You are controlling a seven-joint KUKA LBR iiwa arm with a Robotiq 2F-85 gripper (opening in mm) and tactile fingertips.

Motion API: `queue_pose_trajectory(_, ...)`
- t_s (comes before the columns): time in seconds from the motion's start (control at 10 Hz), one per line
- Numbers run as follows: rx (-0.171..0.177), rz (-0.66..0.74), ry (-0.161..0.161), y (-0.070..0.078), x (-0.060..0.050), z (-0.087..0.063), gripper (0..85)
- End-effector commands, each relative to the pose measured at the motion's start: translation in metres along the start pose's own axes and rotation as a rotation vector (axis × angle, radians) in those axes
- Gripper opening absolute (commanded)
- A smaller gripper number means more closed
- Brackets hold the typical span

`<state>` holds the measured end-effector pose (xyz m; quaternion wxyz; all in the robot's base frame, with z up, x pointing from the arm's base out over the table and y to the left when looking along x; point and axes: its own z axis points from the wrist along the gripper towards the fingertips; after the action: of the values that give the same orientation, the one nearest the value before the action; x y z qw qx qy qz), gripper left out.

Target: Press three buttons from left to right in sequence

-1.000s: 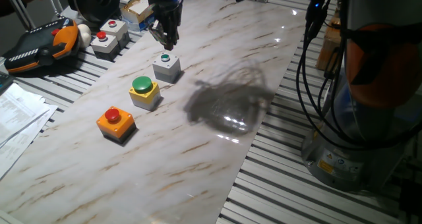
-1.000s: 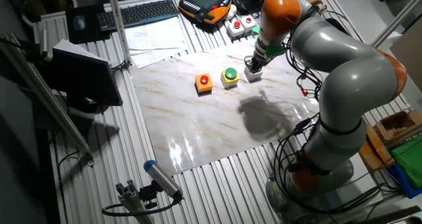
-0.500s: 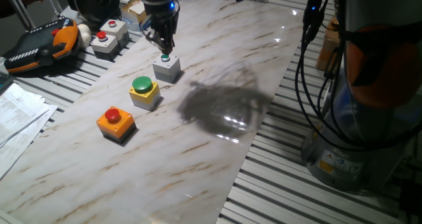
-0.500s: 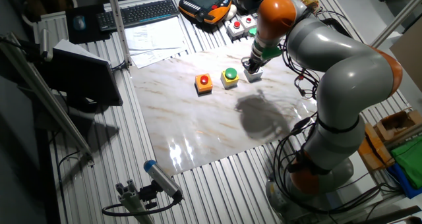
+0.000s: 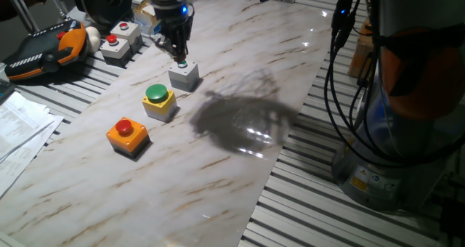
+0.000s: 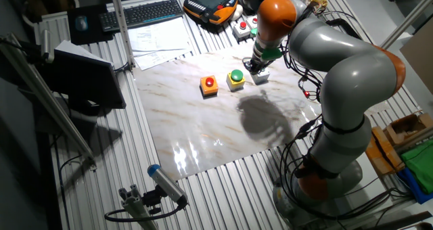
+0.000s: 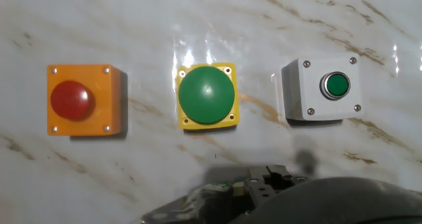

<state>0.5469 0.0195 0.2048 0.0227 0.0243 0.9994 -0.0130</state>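
Three button boxes stand in a row on the marble board. In the hand view they are the orange box with a red button [image 7: 82,100], the yellow box with a wide green button [image 7: 207,95] and the grey box with a tiny green button [image 7: 323,89]. In one fixed view my gripper [image 5: 179,56] hangs just above the far side of the grey box [image 5: 184,76], with the yellow box [image 5: 159,102] and orange box [image 5: 127,136] nearer the camera. In the other fixed view the gripper [image 6: 256,65] partly covers the grey box [image 6: 261,75]. No view shows the fingertips clearly.
Two pale grey boxes with red buttons [image 5: 116,48] sit on the slatted table beyond the board, beside an orange and black teach pendant [image 5: 45,49]. Papers [image 5: 18,127] lie at the left. Black cables [image 5: 349,73] and the robot base stand at the right.
The hand has drifted a little to the left and lower, closing in on the grey box. The arm's shadow on the board has shifted left. The boxes have not moved.
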Motion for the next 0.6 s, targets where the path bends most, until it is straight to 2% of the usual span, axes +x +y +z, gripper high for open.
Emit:
queue_pose_trajectory(0.0,-0.013,0.006,0.008,0.000,-0.004,0.002,0.7)
queue_pose_trajectory(0.1,-0.014,0.009,0.011,0.001,-0.009,0.004,0.7)
queue_pose_trajectory(0.3,-0.020,-0.003,0.015,-0.008,-0.017,0.007,0.7)
queue_pose_trajectory(0.5,-0.024,-0.020,0.004,-0.019,-0.017,0.011,0.7)
